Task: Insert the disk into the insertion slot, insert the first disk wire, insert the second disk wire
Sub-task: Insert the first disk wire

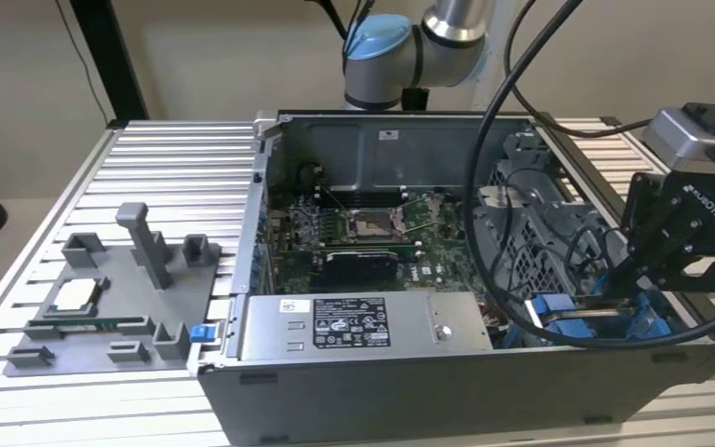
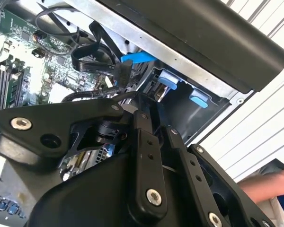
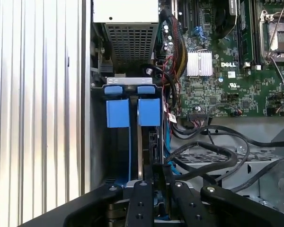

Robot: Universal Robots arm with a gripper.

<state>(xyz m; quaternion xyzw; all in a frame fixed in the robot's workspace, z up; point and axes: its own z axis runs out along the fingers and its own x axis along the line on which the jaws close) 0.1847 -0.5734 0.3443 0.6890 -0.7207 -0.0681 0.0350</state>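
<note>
disk stage: black gripper over the drive bay at the case's corner.

the ribbed aluminium table [image 1: 171, 168] carries the open grey pc case [image 1: 457, 391]; at the case corner toward the exterior view's right lies the narrow grey sheet-metal insertion slot [image 2: 191, 120]. the flat silver-beige disk in its bright blue plastic carrier frame [image 3: 131, 151] stands on edge inside that slot, along its wall. the black gripper [image 3: 156, 172] hangs over the disk's near end; it is closed, but whether it grips anything cannot be told. judgement: keep the disk square to the slot walls, press straight along the bay, and stay clear of the loose black cables [image 3: 203, 156] just beside. how deep the disk sits, and its connector end, are hidden behind the gripper body.
</note>
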